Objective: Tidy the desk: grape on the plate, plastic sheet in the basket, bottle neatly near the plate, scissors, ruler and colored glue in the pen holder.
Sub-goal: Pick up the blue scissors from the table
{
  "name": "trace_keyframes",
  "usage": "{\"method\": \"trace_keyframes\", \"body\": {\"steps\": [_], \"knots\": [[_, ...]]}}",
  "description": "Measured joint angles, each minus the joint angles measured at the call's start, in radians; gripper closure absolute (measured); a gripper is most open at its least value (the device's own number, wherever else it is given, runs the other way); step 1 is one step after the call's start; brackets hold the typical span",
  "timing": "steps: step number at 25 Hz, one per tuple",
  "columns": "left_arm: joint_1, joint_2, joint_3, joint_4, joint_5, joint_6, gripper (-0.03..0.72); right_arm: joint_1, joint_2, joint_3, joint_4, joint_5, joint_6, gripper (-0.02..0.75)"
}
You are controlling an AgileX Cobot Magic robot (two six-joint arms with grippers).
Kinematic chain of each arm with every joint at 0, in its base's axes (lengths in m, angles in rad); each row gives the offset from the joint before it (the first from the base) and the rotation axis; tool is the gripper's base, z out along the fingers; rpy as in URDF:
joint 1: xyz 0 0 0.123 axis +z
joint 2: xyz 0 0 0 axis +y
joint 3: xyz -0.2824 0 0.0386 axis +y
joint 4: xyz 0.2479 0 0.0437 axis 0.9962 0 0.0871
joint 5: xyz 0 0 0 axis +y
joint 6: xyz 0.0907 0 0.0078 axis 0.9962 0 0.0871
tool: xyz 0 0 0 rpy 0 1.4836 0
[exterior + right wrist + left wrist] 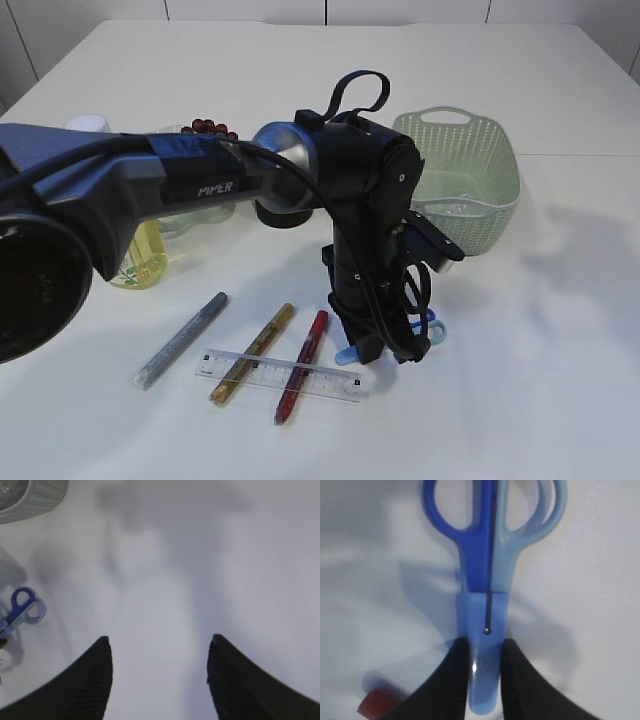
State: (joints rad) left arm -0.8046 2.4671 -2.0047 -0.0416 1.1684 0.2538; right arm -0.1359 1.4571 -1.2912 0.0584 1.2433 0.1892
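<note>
White tabletop point(560, 400) carries the items. At far left the left arm's near housing fills the exterior view and hides much behind it: a yellow bottle point(140, 262) shows only in part, its top cut off by the arm, and a cluster of dark red grapes point(212, 127) peeks just above the arm. In front lie a silver glue pen point(182, 340), a gold glue pen point(252, 353) and a red glue pen point(302, 352), the latter two crossing a clear ruler point(282, 374). The left claw point(485, 680) is clamped on the sheathed blade of the blue scissors point(487, 555), which lie on the tabletop; its fingertips show in the exterior view. A green basket point(470, 165) stands behind, contents indistinct. The right claw point(159, 680) hangs apart over bare tabletop, holding nothing.
</note>
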Motion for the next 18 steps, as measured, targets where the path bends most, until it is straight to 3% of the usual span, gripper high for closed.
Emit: {"method": "trace_keyframes", "body": {"steps": [18], "knots": [[0.003,0.006,-0.078,0.0,0.048,-0.008,0.566,0.0,0.0,0.0,0.0,0.0,0.0,0.263]]}}
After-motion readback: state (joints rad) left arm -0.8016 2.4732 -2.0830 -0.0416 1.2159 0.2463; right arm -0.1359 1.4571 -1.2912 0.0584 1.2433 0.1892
